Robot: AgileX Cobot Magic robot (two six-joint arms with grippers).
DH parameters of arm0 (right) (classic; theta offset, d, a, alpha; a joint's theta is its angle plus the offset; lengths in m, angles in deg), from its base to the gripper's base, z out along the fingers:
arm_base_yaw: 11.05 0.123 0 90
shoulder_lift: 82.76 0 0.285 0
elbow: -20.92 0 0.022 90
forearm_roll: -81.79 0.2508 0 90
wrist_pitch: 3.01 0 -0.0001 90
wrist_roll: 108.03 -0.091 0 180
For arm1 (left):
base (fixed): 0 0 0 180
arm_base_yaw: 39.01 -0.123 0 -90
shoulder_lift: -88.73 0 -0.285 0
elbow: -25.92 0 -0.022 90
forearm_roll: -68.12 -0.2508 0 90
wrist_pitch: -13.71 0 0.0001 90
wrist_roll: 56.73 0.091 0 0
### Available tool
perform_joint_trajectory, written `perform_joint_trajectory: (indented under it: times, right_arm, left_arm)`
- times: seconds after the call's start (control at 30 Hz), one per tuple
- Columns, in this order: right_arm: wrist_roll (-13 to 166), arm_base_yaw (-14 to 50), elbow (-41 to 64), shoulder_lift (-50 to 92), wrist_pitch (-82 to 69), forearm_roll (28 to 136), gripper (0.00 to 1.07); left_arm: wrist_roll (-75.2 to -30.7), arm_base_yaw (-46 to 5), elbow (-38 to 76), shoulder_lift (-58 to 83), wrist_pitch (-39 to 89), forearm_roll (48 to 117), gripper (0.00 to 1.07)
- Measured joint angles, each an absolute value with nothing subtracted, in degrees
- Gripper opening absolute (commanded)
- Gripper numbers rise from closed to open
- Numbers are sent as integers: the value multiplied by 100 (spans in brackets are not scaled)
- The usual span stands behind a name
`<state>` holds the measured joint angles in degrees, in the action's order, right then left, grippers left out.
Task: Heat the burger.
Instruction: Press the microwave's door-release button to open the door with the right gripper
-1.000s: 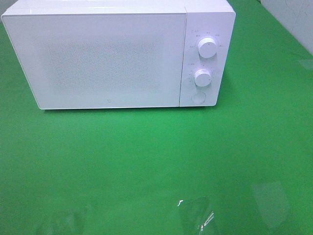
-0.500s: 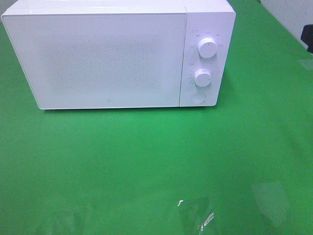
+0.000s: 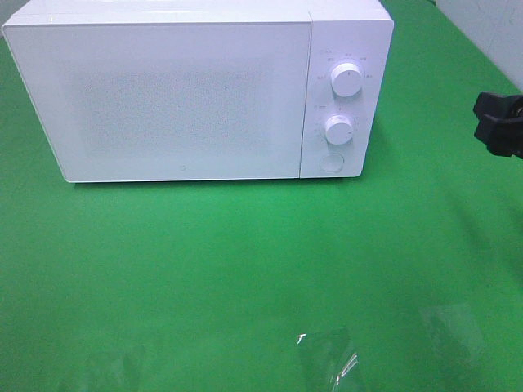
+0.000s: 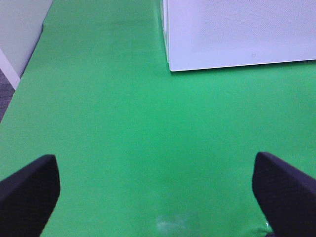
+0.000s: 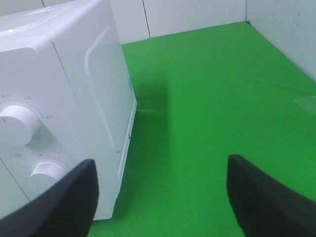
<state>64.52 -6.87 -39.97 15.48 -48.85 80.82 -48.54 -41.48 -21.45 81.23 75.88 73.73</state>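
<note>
The burger is out of view in every frame. A white microwave [image 3: 188, 90] stands at the back of the green table with its door shut. It also shows in the left wrist view [image 4: 237, 34] and the right wrist view [image 5: 64, 98]. My right gripper [image 3: 500, 122] is at the right edge of the high view, to the right of the microwave's control panel. It is open with nothing between its fingers [image 5: 163, 192]. My left gripper [image 4: 158, 192] is wide open and empty over bare green cloth, in front of the microwave's left corner.
The microwave's panel carries two white knobs [image 3: 347, 80] [image 3: 338, 129] and a round button [image 3: 330, 162]. Shiny clear patches [image 3: 327, 359] lie on the green cloth near the front edge. A pale wall [image 3: 490, 33] borders the table at the back right.
My right gripper has come into the high view from the right edge, moving left and lower. The microwave has not moved and its door stays shut.
</note>
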Motion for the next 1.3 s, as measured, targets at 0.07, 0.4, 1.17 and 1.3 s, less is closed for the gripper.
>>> perform_joint_trajectory:
  times: [0.07, 0.4, 1.17, 1.3]
  right_arm:
    - [6452, -670, -4100, 1314, -5234, 8128, 70]
    - [6452, 723, -4341, -67, -6758, 9291, 69]
    - [2504, 2831, -3877, -898, -7205, 10792, 42]
    - [1347, 2831, -3877, -898, -7205, 10809, 26]
  left_arm:
    - [-4854, -4148, -2145, 8123, 7588, 7373, 98]
    - [-4854, -4148, -2145, 8123, 7588, 7373, 98]
    - [-4854, -4148, -2145, 8123, 7588, 7373, 98]
    - [-4854, -4148, -2145, 8123, 7588, 7373, 98]
